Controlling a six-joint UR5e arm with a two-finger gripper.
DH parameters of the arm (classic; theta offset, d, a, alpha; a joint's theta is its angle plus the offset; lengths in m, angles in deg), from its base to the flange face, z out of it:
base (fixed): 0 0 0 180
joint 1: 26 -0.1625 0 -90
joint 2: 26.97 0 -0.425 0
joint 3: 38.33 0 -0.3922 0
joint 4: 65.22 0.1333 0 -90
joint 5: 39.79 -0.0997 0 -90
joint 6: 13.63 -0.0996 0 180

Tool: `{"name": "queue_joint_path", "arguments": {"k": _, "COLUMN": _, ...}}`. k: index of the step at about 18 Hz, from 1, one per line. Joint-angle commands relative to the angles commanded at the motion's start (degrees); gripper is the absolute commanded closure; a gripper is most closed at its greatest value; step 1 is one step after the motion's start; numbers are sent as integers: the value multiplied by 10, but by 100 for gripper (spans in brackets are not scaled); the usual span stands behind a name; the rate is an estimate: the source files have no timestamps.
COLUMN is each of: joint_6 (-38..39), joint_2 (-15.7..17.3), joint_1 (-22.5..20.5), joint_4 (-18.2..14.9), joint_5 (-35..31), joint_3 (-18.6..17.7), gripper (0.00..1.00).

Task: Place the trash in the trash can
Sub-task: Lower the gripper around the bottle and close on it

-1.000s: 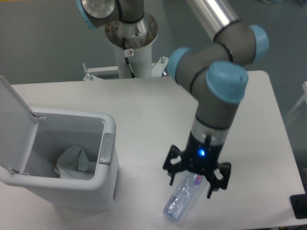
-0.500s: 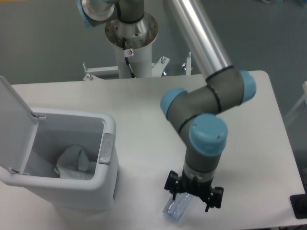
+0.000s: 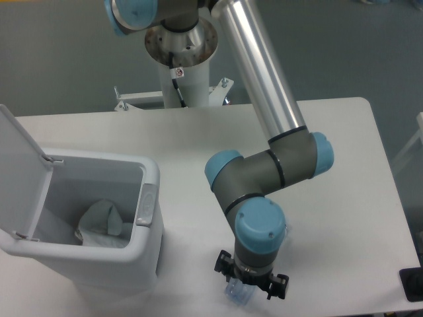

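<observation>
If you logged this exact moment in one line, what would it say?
stage: reaching for bottle | gripper: over bottle, grip unclear | bag: inside bin | lid: open | bottle: on table
</observation>
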Motion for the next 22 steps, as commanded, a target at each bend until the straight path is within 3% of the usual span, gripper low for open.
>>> {"name": "queue_joint_path", "arguments": {"k": 5, "joint_6": 3, "joint_2": -17, "joint_1": 12, "joint_4": 1, "joint_5": -1, "joint_3": -1, "gripper": 0}}
{"name": "queue_joint_path", "arguments": {"k": 9, "joint_6": 4, "joint_2": -29, "joint_1": 22, "joint_4": 4, "joint_5": -46, "joint_3": 1, "gripper": 0}}
{"name": "queue_joint_path", "arguments": {"k": 12, "joint_6": 1, "joint_2": -27, "joint_1": 23, "joint_4": 1, "joint_5": -48, "joint_3": 1, "gripper": 31}}
{"name": "queue_joint_path", "arguments": {"k": 16, "joint_6": 2, "joint_2": -26, "joint_1": 23, "joint_4": 0, "joint_5": -49, "joint_3": 1, "gripper": 64}}
{"name": "queue_joint_path", "arguments": {"k": 19, "joint_6": 6, "joint_2": -17, "joint_1": 23, "joint_4": 1, "joint_5": -44, "joint_3": 1, "gripper": 79}}
{"name": "queue_joint_path", "arguments": {"k": 22, "joint_6": 4, "joint_2": -2, "joint_1": 19, "joint_4": 3, "joint_5": -41, "joint_3": 3, "gripper": 83}}
